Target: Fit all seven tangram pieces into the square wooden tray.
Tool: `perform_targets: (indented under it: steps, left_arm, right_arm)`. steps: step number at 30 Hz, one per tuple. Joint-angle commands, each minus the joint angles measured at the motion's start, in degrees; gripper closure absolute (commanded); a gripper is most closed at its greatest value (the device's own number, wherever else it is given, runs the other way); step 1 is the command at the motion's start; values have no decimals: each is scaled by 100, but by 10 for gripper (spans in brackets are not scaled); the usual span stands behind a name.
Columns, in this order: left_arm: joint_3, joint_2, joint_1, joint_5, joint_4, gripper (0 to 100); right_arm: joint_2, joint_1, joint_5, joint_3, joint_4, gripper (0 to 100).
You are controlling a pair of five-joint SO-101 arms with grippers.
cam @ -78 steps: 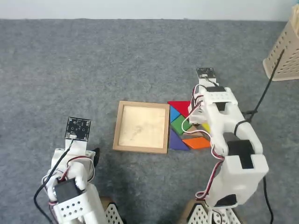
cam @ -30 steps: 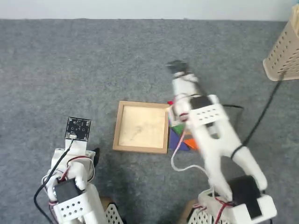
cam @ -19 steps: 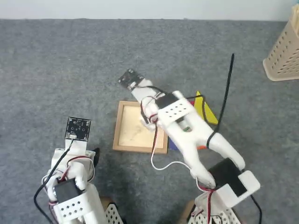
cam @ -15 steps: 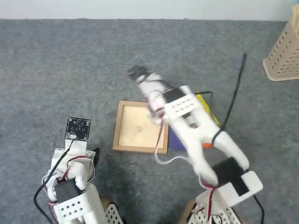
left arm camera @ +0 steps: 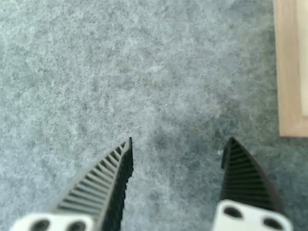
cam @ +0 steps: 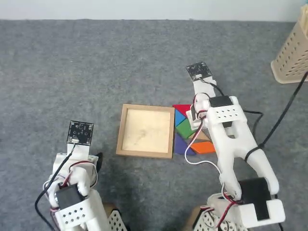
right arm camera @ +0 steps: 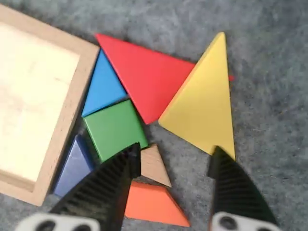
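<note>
The square wooden tray [cam: 120, 130] lies flat on the grey desk [cam: 72, 72], and its floor shows bare pale wood. All seven tangram pieces lie outside it, clustered on the desk along the tray's side nearest the right arm [cam: 231, 130].

Against that side of the tray's rim [right arm camera: 72, 103] rest the blue triangle [right arm camera: 103, 89] and the dark blue piece [right arm camera: 72, 166]. The green square [right arm camera: 114, 127] sits just beyond them, touching the blue triangle. The red triangle [right arm camera: 144, 72] starts at the tray's corner and stretches away from it. The yellow triangle [right arm camera: 204, 108] is farthest from the tray, and its edge seems to lie over the red triangle's far corner. The small tan triangle [right arm camera: 154, 166] and the orange piece [right arm camera: 151, 204] lie beside the green square, away from the tray.

The right end effector [right arm camera: 175, 151] hovers over this cluster with its fingers spread apart, gripping nothing. One tip is above the green square's corner and the other above the yellow triangle's point.

The left end effector [left arm camera: 180, 144] hangs over bare desk on the tray's opposite side, its fingers also apart, with the tray's rim [left arm camera: 286, 72] close by.

A perforated beige basket [cam: 293, 53] stands well beyond the pieces, far from the tray.
</note>
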Motion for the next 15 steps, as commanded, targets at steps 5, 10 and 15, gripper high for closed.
perform_targets:
  steps: [5,10,15]
  left_arm:
    - [-48,-88,-26,-53,18,720]
    - [-48,-88,-26,-53,18,720]
    - [-48,-88,-26,-53,18,720]
  right_arm:
    - [400,154,18,-35,-523,735]
    - [681,119,158,-53,-752,735]
    - [927,154,167,-193,-813,735]
